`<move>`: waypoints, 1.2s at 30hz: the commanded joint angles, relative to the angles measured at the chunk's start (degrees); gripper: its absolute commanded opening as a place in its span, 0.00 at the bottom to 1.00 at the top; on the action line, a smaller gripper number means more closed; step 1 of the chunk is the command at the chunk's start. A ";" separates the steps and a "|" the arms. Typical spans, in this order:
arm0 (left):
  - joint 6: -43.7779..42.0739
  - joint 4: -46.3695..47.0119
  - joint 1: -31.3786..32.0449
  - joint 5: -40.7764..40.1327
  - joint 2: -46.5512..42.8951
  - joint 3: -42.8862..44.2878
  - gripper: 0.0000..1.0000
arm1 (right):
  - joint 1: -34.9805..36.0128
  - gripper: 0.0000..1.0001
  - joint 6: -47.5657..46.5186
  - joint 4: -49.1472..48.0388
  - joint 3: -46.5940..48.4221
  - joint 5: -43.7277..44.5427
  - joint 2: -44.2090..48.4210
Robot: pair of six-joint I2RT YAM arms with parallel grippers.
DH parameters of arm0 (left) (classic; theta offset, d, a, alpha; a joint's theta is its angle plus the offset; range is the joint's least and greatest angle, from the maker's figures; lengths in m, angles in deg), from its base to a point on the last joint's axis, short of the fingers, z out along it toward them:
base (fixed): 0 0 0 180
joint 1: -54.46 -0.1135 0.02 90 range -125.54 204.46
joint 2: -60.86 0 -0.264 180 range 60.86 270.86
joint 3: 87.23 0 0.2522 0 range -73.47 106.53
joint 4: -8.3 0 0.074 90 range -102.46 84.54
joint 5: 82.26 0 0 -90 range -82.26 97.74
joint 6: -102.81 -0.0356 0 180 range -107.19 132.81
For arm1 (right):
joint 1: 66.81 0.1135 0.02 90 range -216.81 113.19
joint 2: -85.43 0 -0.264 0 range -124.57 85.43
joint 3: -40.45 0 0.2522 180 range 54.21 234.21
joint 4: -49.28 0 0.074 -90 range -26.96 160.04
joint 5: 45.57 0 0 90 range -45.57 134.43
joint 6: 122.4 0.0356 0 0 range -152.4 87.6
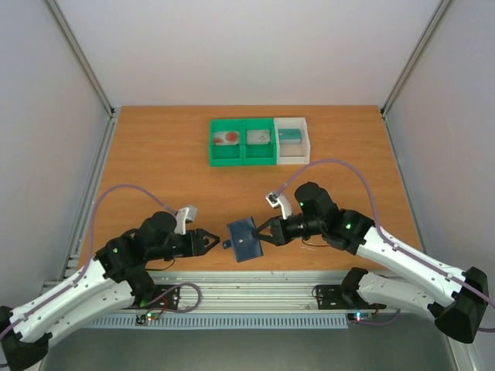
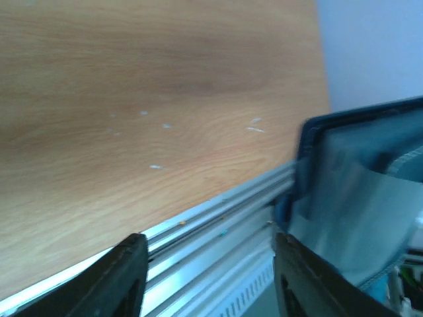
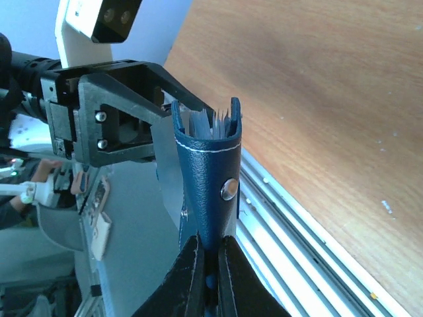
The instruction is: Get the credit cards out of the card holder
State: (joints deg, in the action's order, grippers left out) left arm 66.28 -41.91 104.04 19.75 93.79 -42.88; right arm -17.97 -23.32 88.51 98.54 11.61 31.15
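Observation:
My right gripper (image 1: 263,236) is shut on the dark blue card holder (image 1: 246,239) and holds it above the table's near edge. In the right wrist view the card holder (image 3: 208,185) stands on edge between my shut fingers (image 3: 188,277), with pale pocket edges at its open top. My left gripper (image 1: 216,242) is open, just left of the holder. In the left wrist view the holder (image 2: 363,198) sits beyond my right-hand finger (image 2: 297,277). A pale card with a red blotch (image 1: 227,138) lies in the green bin, and a teal card (image 1: 290,135) in the white bin.
The green two-part bin (image 1: 228,161) and the white bin (image 1: 294,158) stand side by side at the back middle. A greyish card (image 1: 257,137) lies in the green bin's right part. An aluminium rail (image 1: 247,290) runs along the near edge.

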 commanded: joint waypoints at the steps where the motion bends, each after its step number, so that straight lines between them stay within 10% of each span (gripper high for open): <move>1: 2.04 13.88 0.16 8.17 -5.58 -4.37 0.57 | -0.02 0.01 2.36 -4.64 -0.79 -4.73 1.82; 7: 2.09 18.67 0.17 10.81 -9.98 -6.76 0.72 | -0.07 0.01 2.48 -3.84 -1.46 -3.81 2.90; 36: -1.21 25.00 0.16 13.04 0.64 -6.74 0.71 | -0.06 0.01 3.59 -7.19 -1.22 -5.80 -0.66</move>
State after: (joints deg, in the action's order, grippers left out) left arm 65.32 -20.75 104.04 31.99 93.62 -49.27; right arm -17.99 -19.36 83.77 97.21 7.33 30.52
